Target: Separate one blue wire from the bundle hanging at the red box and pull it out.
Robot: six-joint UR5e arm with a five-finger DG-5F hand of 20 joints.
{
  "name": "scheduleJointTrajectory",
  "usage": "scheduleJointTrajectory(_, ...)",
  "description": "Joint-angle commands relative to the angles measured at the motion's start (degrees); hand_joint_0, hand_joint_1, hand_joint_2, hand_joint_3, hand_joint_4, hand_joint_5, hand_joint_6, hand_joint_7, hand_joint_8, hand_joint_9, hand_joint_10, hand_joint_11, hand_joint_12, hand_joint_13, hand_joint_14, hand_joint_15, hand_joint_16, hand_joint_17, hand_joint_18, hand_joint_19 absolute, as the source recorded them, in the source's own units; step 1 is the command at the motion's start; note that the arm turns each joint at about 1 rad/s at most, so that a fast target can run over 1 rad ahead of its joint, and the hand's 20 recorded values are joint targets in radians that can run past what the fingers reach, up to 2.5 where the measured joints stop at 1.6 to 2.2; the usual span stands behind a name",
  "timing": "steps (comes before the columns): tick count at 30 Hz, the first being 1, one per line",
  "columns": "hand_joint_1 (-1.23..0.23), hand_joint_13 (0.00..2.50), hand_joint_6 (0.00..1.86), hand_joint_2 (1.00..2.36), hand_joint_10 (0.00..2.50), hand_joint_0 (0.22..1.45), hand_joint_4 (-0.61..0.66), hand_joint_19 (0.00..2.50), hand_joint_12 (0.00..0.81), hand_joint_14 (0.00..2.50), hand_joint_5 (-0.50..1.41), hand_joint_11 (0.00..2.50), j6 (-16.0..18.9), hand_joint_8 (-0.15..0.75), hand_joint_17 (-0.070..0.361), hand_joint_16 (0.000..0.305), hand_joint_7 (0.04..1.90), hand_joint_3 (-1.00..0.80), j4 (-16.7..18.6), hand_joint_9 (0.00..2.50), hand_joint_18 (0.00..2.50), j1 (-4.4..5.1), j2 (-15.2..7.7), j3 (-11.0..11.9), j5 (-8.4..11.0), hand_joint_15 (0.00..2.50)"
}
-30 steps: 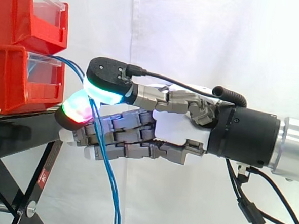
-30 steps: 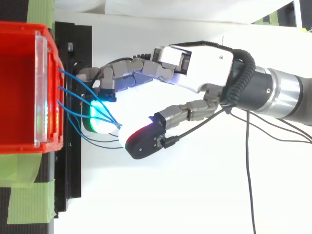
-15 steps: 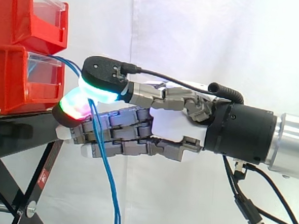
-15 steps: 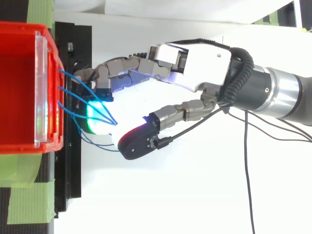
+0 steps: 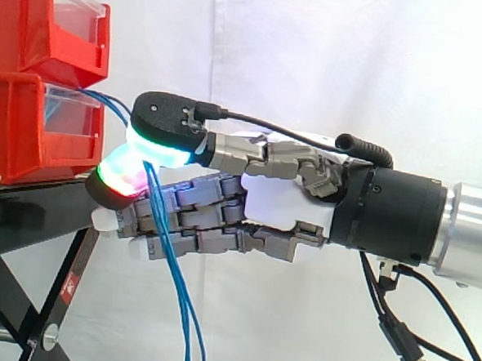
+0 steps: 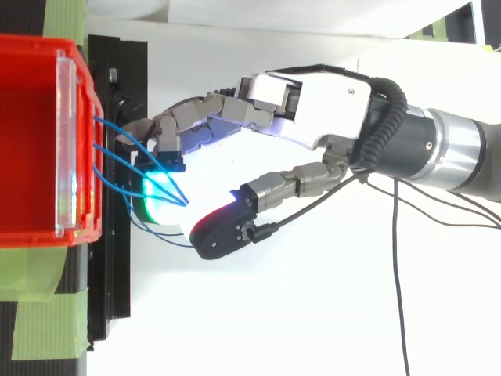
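Robot hand (image 5: pixel 282 206) right at the red box (image 5: pixel 23 134), thumb and a glowing fingertip (image 5: pixel 120 177) pinching the blue wires (image 5: pixel 169 254), which trail down below.

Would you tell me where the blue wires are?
In the side view, the blue wires leave the lower red bin at left, pass between the hand's pads and hang down.

No legible text or numbers; small red sticker (image 5: pixel 69 285) on black stand leg (image 5: pixel 53 304), print too small.
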Motion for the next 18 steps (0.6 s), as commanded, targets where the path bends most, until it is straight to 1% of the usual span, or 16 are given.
scheduleJointTrajectory(1, -0.68, 0.44, 0.7, 1.02, 0.01, 0.63, 0.26, 0.41, 0.346, 0.01, -0.15, 0.62, 0.7, 0.307, 0.109, 0.049, 1.15, -0.24, -0.08, 0.73, 0.35, 0.0, 0.1, -0.01, -0.39, 0.29)
scheduleJointTrajectory(6, -0.68, 0.5, 0.7, 1.02, 0.02, 0.64, 0.27, 0.42, 0.35, 0.01, -0.15, 0.65, 5.0, 0.314, 0.109, 0.048, 1.15, -0.25, -0.78, 0.74, 0.37, 0.0, 0.1, -0.01, -1.62, 0.35)
scheduleJointTrajectory(7, -0.67, 0.51, 0.7, 1.02, 0.02, 0.64, 0.27, 0.42, 0.349, 0.01, -0.15, 0.65, 6.85, 0.315, 0.108, 0.048, 1.14, -0.25, -1.22, 0.74, 0.38, 0.0, 0.1, -0.01, -1.98, 0.36)
scheduleJointTrajectory(8, -0.67, 0.53, 0.7, 1.02, 0.02, 0.64, 0.27, 0.43, 0.352, 0.01, -0.16, 0.65, 9.49, 0.315, 0.108, 0.048, 1.15, -0.26, -2.01, 0.75, 0.38, 0.0, 0.1, 0.08, -2.42, 0.37)
scheduleJointTrajectory(12, -0.66, 0.59, 0.71, 1.02, 0.02, 0.64, 0.27, 0.43, 0.354, 0.02, -0.16, 0.65, 14.32, 0.319, 0.107, 0.048, 1.15, -0.26, -3.33, 0.75, 0.39, 0.0, 0.27, 0.17, -3.38, 0.44)
scheduleJointTrajectory(15, -0.66, 0.61, 0.71, 1.02, 0.02, 0.64, 0.27, 0.44, 0.353, 0.02, -0.16, 0.65, 17.13, 0.322, 0.107, 0.048, 1.14, -0.27, -4.56, 0.75, 0.39, -0.09, 0.18, 1.05, -4.17, 0.45)
scheduleJointTrajectory(17, -0.66, 0.63, 0.71, 1.02, 0.02, 0.64, 0.27, 0.43, 0.353, 0.02, -0.16, 0.65, 19.33, 0.323, 0.107, 0.047, 1.13, -0.27, -6.85, 0.75, 0.4, -0.17, 0.18, 2.37, -4.96, 0.46)
scheduleJointTrajectory(18, -0.66, 0.67, 0.71, 1.02, 0.02, 0.64, 0.27, 0.43, 0.352, 0.02, -0.16, 0.65, 19.77, 0.324, 0.107, 0.047, 1.14, -0.27, -7.81, 0.75, 0.4, -0.35, 0.18, 2.72, -5.23, 0.5)
